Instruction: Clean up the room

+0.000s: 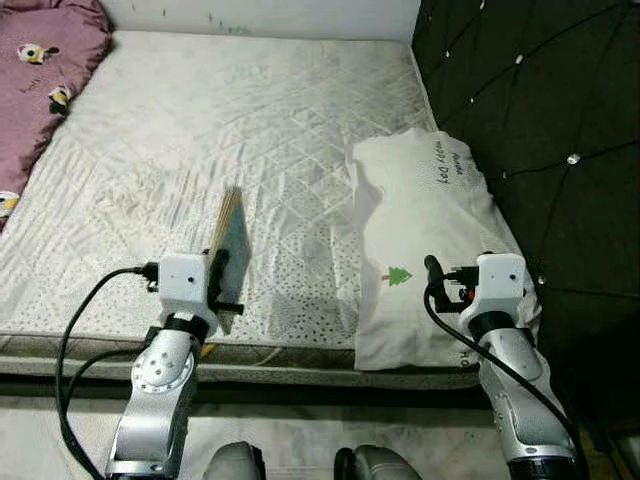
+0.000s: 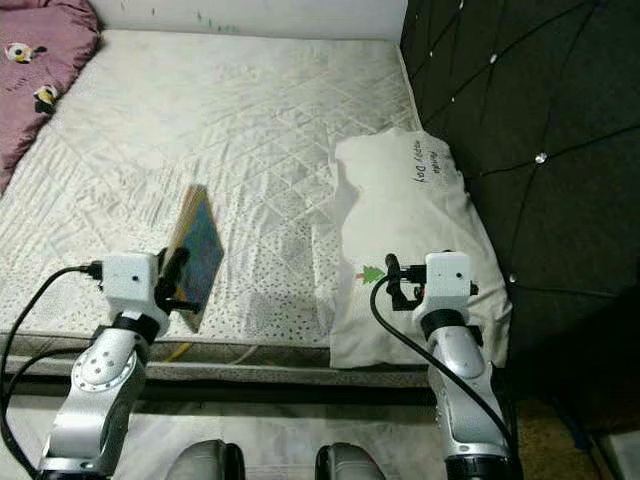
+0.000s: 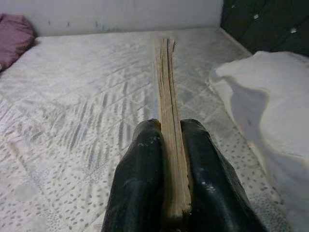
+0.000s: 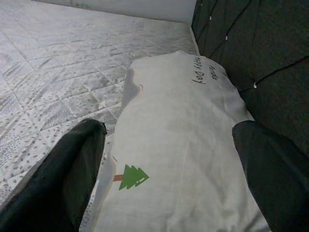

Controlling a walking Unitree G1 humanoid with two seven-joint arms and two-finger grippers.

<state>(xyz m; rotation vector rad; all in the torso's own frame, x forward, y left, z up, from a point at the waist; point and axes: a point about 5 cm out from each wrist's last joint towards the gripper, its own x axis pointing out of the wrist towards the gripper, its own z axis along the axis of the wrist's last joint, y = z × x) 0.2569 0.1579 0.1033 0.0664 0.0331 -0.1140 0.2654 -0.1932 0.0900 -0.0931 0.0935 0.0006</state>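
Note:
A thin book [image 1: 232,243] with a blue-green cover stands on edge above the near edge of the white quilted mattress [image 1: 250,110]. My left gripper [image 1: 222,290] is shut on its lower end, and the wrist view shows the page edges [image 3: 169,125] squeezed between both black fingers [image 3: 140,188]. My right gripper [image 1: 436,280] hovers open over the near end of a white pillow [image 1: 425,230] with a small green tree print [image 4: 131,177]. Its two fingers [image 4: 63,179] stand wide apart with nothing between them.
A dark tufted headboard [image 1: 540,100] runs along the right side of the bed. A pink blanket [image 1: 40,70] with small animal prints lies at the far left corner. A white wall [image 1: 260,15] is beyond the mattress. The mattress middle is bare.

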